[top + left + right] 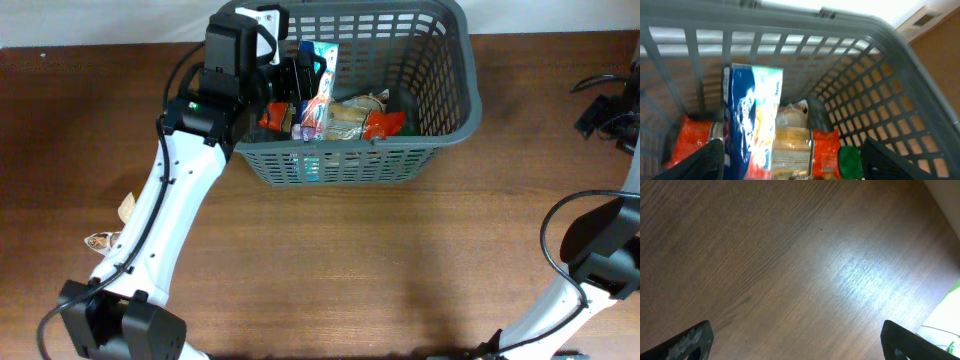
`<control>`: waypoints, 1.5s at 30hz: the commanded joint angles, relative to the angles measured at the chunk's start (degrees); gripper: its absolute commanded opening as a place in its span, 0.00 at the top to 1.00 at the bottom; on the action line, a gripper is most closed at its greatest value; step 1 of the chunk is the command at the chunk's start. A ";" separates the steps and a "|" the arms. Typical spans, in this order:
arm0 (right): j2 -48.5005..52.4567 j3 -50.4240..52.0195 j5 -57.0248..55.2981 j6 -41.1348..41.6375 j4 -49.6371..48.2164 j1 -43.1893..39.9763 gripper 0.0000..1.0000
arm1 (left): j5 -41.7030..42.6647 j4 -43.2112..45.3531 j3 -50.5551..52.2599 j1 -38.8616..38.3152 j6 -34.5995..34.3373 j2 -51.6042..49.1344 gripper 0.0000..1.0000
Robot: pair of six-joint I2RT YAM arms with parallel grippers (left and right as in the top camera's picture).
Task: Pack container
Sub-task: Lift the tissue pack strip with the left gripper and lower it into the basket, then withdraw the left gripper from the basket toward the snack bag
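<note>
Two fingertips of the left gripper [797, 167] show at the bottom corners of the wrist view, spread wide, gripping nothing. The gripper hangs inside the basket [455, 125], at its left end, pointing down over the contents.

A blue-and-white packet [752, 120] stands upright just beside the left fingertip [710, 160]; whether they touch cannot be told. An orange packet [690, 145] lies to its left on the base. To its right lie a beige packet [792, 150] and then a second orange packet [825, 150]. A small green item [850, 160] sits near the lattice wall; its kind is unclear.

From overhead, the blue-and-white packet leans against the black fingers, and the other packets crowd the near half of the base. The left arm [170, 210], white with black joints, reaches from the near-left table edge up over the basket's left rim.

The basket sits at the far middle of the brown wooden table [350, 260]. Two small packets [127, 205] lie on the table beside the left arm, well apart from the basket.

The right gripper [805, 345] is likewise spread wide and holds nothing, with only bare wood below it. The right arm [600, 265] stays at the right edge, well apart from the basket.
</note>
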State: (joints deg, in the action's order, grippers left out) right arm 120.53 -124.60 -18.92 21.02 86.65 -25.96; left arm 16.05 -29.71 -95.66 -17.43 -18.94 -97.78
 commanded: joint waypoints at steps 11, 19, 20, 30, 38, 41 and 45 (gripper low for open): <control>-0.02 0.26 -0.11 0.92 -0.15 -0.42 0.01 | -31.41 -22.49 -14.49 7.39 6.80 15.02 0.16; -0.02 0.26 -0.11 0.92 -0.15 -0.42 0.01 | -38.23 -40.48 -14.49 12.98 -4.02 20.15 0.01; -0.02 0.26 -0.11 0.92 -0.15 -0.42 0.01 | -38.71 -42.80 -14.49 13.99 -5.38 20.52 0.01; -0.02 0.26 -0.11 0.92 -0.15 -0.42 0.01 | -40.06 -53.24 -7.76 20.72 2.45 20.87 0.00; -0.02 0.26 -0.11 0.92 -0.15 -0.42 0.01 | -39.34 -44.04 15.87 22.25 11.06 20.55 0.00; -0.02 0.26 -0.11 0.92 -0.15 -0.42 0.01 | -35.10 -40.39 22.16 22.27 20.44 19.98 0.00; -0.02 0.26 -0.11 0.92 -0.17 -0.42 0.01 | -31.47 -38.34 25.42 22.27 27.52 19.10 0.00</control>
State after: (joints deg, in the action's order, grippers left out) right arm 120.53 -124.57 -18.94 21.06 86.63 -25.96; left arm -19.16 -69.12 -71.33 4.54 -0.58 -78.70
